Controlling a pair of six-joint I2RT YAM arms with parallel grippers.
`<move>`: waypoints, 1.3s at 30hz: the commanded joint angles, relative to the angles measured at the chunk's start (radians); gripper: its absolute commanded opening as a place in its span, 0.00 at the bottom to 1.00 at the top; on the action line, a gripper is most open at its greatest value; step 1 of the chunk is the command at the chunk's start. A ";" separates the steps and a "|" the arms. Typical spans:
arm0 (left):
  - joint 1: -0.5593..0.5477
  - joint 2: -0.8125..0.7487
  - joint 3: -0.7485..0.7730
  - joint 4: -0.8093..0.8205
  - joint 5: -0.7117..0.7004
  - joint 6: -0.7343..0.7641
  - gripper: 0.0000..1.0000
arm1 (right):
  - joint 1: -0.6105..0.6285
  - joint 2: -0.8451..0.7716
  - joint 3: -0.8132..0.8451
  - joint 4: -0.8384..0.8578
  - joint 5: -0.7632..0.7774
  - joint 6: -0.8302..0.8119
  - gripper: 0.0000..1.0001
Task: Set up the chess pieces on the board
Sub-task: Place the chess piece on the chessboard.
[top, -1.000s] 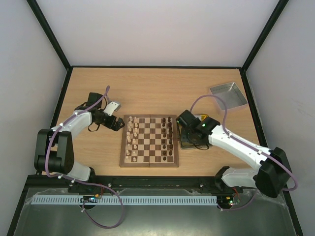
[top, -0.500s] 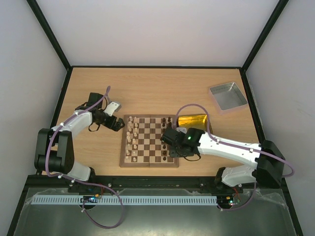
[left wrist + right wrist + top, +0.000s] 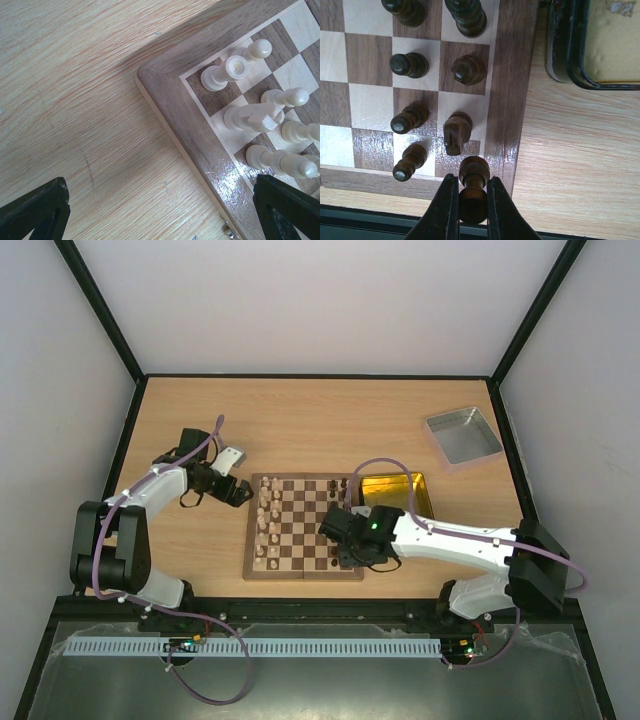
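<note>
1. The overhead view gives the whole layout. The board (image 3: 303, 527) lies at the middle of the surface (image 3: 300, 430), with cream pieces (image 3: 268, 525) along its left side and dark pieces (image 3: 342, 492) along its right. A gold tin (image 3: 392, 488) sits just off its upper right, and a silver tray (image 3: 462, 435) lies well apart near the upper right.
2. Only the right wrist view shows the grip. The right hand (image 3: 473, 182) is clamped on a dark piece (image 3: 473, 167), with a finger pressed against each side of its upper part.
3. That piece hangs over the board's corner square at the lower middle of that frame. Its long axis runs up and down the frame, base toward the top, just beside a dark knight (image 3: 456, 131).
4. From overhead, the right arm reaches low from the lower right, its hand (image 3: 338, 528) over the board's right edge.
5. Only the left wrist view shows the left hand (image 3: 160, 215) spread wide with nothing in it, bare wood between its fingertips (image 3: 37, 210). The board's corner with a cream rook (image 3: 235, 67) fills the right of that frame.
6. From overhead, that hand (image 3: 238, 490) sits just off the board's upper left corner.
</note>
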 commanded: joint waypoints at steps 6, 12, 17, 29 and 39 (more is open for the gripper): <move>-0.005 0.002 -0.004 -0.003 -0.003 -0.005 1.00 | 0.008 0.023 -0.038 0.033 -0.024 0.000 0.02; -0.004 0.003 -0.005 -0.002 -0.004 -0.005 1.00 | 0.008 0.028 -0.052 0.055 -0.046 -0.006 0.02; -0.004 0.004 -0.005 -0.002 -0.005 -0.005 1.00 | 0.011 0.047 -0.049 0.067 -0.054 -0.015 0.02; -0.004 0.005 -0.005 -0.001 -0.006 -0.003 1.00 | 0.016 0.081 -0.042 0.090 -0.070 -0.027 0.02; -0.004 0.004 -0.004 -0.002 -0.004 -0.005 1.00 | 0.020 0.090 -0.042 0.099 -0.077 -0.032 0.02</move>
